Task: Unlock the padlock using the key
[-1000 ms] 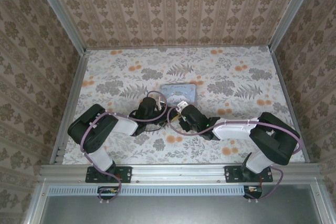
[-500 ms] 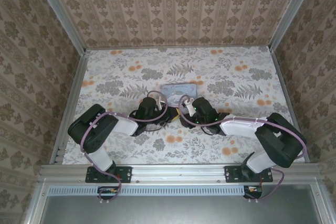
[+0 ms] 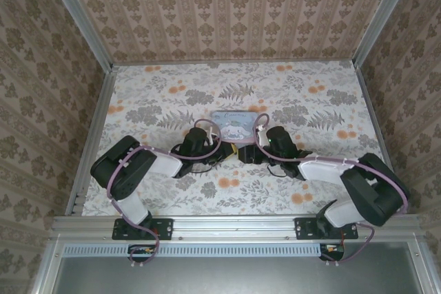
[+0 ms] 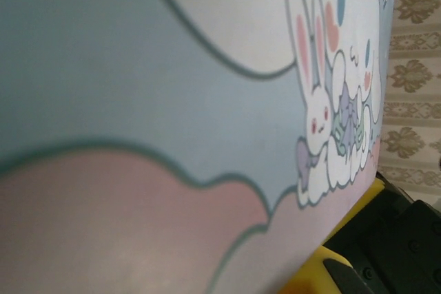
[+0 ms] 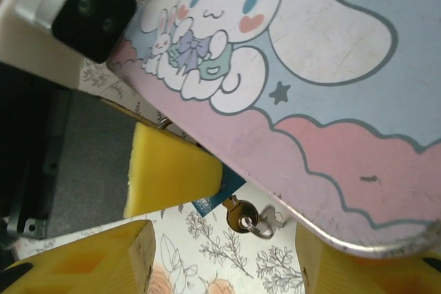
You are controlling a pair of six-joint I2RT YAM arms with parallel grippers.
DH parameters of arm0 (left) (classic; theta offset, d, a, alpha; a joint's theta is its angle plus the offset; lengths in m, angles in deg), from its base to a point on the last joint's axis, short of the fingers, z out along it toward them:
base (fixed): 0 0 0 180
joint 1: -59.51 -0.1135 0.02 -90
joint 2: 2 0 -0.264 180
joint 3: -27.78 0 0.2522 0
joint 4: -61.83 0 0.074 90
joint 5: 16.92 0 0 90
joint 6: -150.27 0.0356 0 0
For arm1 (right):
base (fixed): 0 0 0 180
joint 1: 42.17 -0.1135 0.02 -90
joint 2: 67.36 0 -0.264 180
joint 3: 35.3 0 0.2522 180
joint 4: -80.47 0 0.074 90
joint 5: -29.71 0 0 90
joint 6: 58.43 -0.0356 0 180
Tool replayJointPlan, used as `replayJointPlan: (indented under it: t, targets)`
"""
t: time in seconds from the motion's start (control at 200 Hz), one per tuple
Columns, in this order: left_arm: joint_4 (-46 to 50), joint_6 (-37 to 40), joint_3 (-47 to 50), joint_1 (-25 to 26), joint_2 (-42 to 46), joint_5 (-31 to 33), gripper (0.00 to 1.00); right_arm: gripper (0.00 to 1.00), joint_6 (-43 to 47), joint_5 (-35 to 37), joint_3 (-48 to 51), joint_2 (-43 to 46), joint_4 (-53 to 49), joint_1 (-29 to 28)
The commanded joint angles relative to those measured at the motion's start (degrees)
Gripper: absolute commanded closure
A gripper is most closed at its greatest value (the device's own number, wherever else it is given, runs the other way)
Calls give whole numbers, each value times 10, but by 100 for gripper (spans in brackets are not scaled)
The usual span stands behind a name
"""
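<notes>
A pale blue-and-pink rectangular cartoon tin (image 3: 236, 122) lies near the middle of the floral-printed worktop (image 3: 158, 94), and both arms reach in to meet at the tin's side facing the near edge. The small dark teal squarish padlock (image 5: 209, 204) sits there, mostly tucked under the tin's rim; whether it is hooked to the tin cannot be told. The left gripper (image 3: 219, 152) has its jaws closed almost fully, and one yellow pad (image 5: 169, 177) presses against the padlock body. This looks like a steadying pinch, so that the lock will not swing or twist when the key is worked. The thin brass key (image 5: 238, 215) juts out from the padlock's end toward the right gripper and appears to be seated in the keyway, with a small wire ring (image 5: 267, 222) hanging from its head. The right gripper (image 5: 224, 249) faces the key with its jaws standing well apart, one yellow finger on each side of the key head, touching nothing and holding nothing. That placement suits closing on the head to turn it; the shackle is hidden, so whether the lock has opened cannot be told.
</notes>
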Motion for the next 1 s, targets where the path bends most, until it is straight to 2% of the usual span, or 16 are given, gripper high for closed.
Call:
replayJointPlan:
  t: [0.0,0.19,0.405,0.575,0.74,0.89,0.995]
  targets:
    - [83,14,-6,11,-8,-30,91,42,-57,-19,-1,-46,80,12]
    - [112,31,-4,12,19,-23,66,42,-109,-37,-8,-97,161,47]
    - [148,45,7,5,72,-15,39,42,-139,-60,-45,-133,191,79]
    - [242,86,-4,-20,142,1,26,42,-135,-80,-26,-128,198,85]
    - [367,150,-48,-69,197,18,17,44,-102,-86,2,-124,186,86]
    - [444,208,-107,-110,198,19,11,49,-87,-91,9,-146,197,86]
    - [464,227,-136,-129,184,15,11,51,-80,-92,6,-165,203,85]
